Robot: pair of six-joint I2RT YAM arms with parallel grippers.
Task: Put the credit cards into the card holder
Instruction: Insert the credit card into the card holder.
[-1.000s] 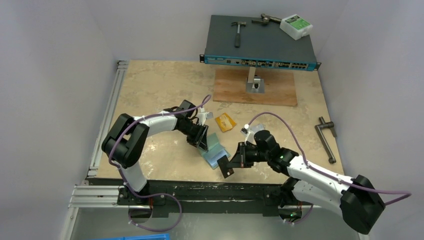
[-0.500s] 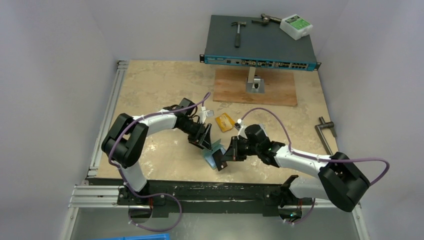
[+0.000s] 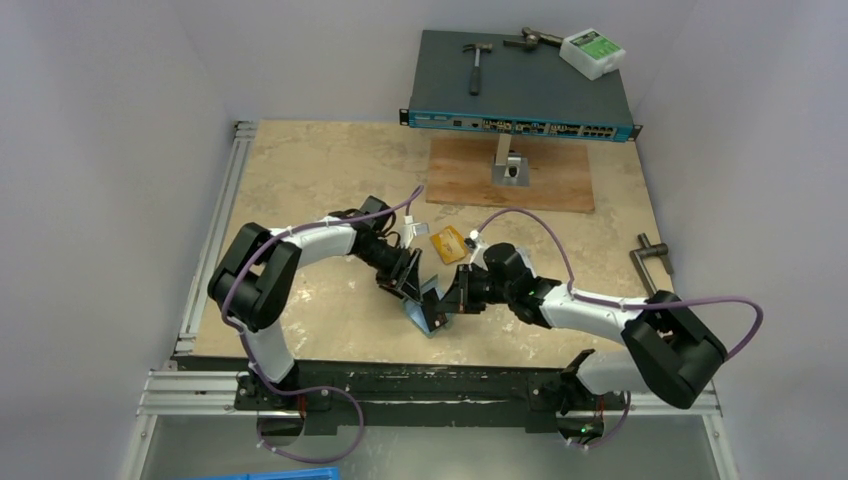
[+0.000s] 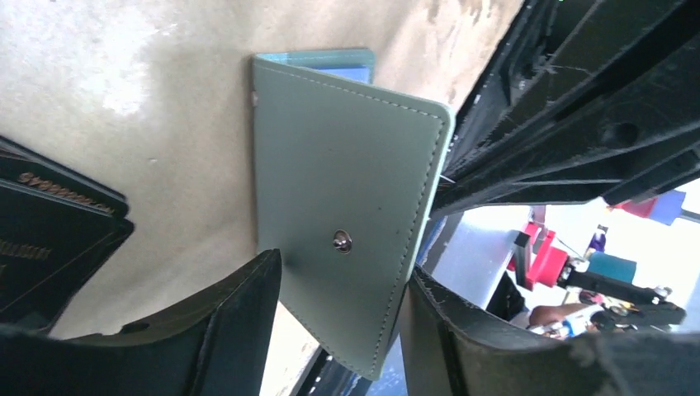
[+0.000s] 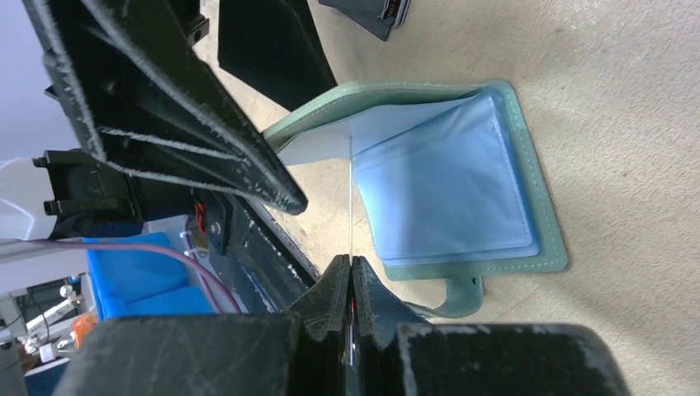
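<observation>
Now left claw [image 4: 338,276], jaws wide, props card holder [image 4: 347,165] open so right claw [image 5: 350,262], pinching credit card [image 5: 351,198] edge-on, can reach blue pocket [image 5: 446,190].

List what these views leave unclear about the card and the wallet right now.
- The card: the right wrist view shows only its thin edge, so its face is unseen there. From above, its dark face shows, but too small to read.
- The left gripper: the left wrist view shows its fingers flanking the wallet cover, but not whether they press on it.
- The orange card: too small in the top view to read.
</observation>
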